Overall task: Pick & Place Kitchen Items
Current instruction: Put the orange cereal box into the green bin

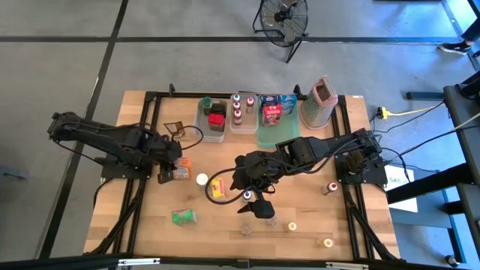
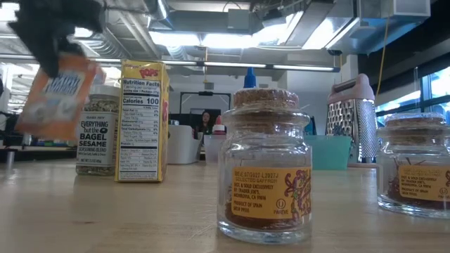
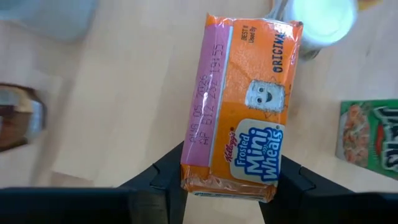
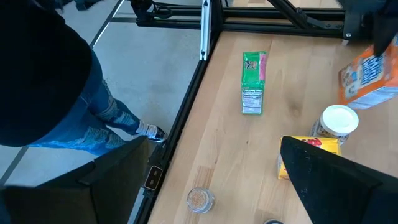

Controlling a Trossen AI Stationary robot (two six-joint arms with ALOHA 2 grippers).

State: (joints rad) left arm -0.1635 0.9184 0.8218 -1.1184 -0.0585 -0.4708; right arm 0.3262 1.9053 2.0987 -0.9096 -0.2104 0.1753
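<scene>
Over the left side of the wooden table (image 1: 150, 225), the left gripper (image 3: 230, 180) holds a small orange cardboard box of Frosted Mini Wheats (image 3: 242, 106). Its two dark fingers (image 3: 171, 177) squeeze the box on both sides, near one end. The box has a pink strip down one edge with a printed date, blue and white letters, and a little smiling cereal square on the front. In the low view the orange box (image 2: 60, 95) hangs tilted above the table, not touching it. Near it stand a jar with a white lid (image 1: 202, 179) and a yellow box (image 1: 217, 188), and a green box (image 1: 184, 217) lies flat farther off. The right gripper (image 1: 264, 208) hangs over the middle of the table with its fingers wide apart and nothing in them.
</scene>
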